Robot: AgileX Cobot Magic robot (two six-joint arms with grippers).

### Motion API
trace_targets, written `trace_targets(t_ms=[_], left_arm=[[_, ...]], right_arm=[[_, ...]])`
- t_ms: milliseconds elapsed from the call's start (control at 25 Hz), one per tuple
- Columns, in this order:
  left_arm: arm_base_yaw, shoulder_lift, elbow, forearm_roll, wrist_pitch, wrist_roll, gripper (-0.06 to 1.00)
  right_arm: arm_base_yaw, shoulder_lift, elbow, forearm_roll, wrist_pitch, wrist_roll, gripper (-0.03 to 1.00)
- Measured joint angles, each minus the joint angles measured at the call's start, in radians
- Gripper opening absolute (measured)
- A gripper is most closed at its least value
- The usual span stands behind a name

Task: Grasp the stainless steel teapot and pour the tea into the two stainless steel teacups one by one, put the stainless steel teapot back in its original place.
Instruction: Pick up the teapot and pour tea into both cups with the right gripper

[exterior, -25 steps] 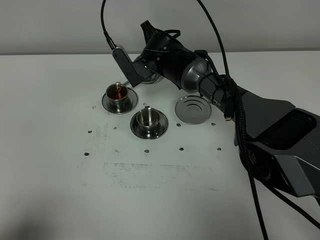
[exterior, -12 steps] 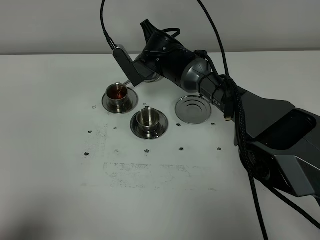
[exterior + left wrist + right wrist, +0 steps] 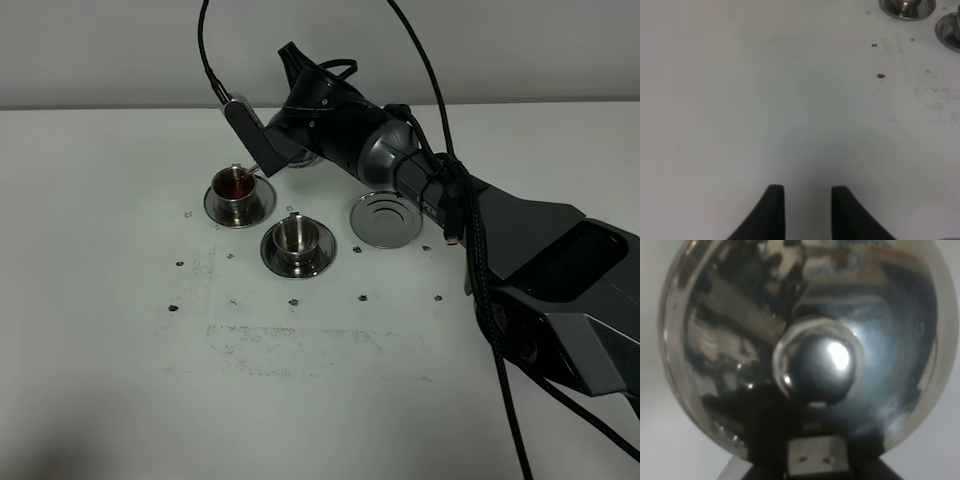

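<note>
1. The stainless steel teapot (image 3: 880,330) is judged rigid, polished and slippery, and heavier while liquid is carried in it. The loop handle is judged the proper place to be gripped, since the rounded body gives little purchase
2. The teapot is held clear of the surface (image 3: 100,330) and tipped toward the far teacup (image 3: 238,203), in which tea (image 3: 236,182) is seen. The spout cannot be made out clearly behind the arm
3. The near teacup (image 3: 296,240) is seen without tea, and nothing stands on the coaster (image 3: 386,218), which lies just beside it
4. The right end effector (image 3: 285,148) is closed on the teapot. In the right wrist view the picture is filled by the domed lid and its knob (image 3: 812,362), so the exact contact on the handle cannot be told
5. The left end effector (image 3: 807,210) is held over bare surface, well apart from the cups, with a small gap between its fingers. Nothing is held or touched by it
</note>
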Motion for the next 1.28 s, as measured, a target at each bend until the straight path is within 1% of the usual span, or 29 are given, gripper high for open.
trace_targets(t_ms=[160, 800, 920, 1280], left_arm=[[0.0, 0.0, 0.0, 0.0, 0.0, 0.001, 0.28], [0.0, 0.0, 0.0, 0.0, 0.0, 0.001, 0.28], [0.0, 0.0, 0.0, 0.0, 0.0, 0.001, 0.28], [0.0, 0.0, 0.0, 0.0, 0.0, 0.001, 0.28]], right_arm=[[0.006, 0.0, 0.0, -0.006, -0.014, 0.0, 0.18], [0.007, 0.0, 0.0, -0.017, -0.015, 0.004, 0.18], [0.007, 0.0, 0.0, -0.007, -0.015, 0.004, 0.18], [0.0, 0.0, 0.0, 0.068, -0.014, 0.004, 0.18]])
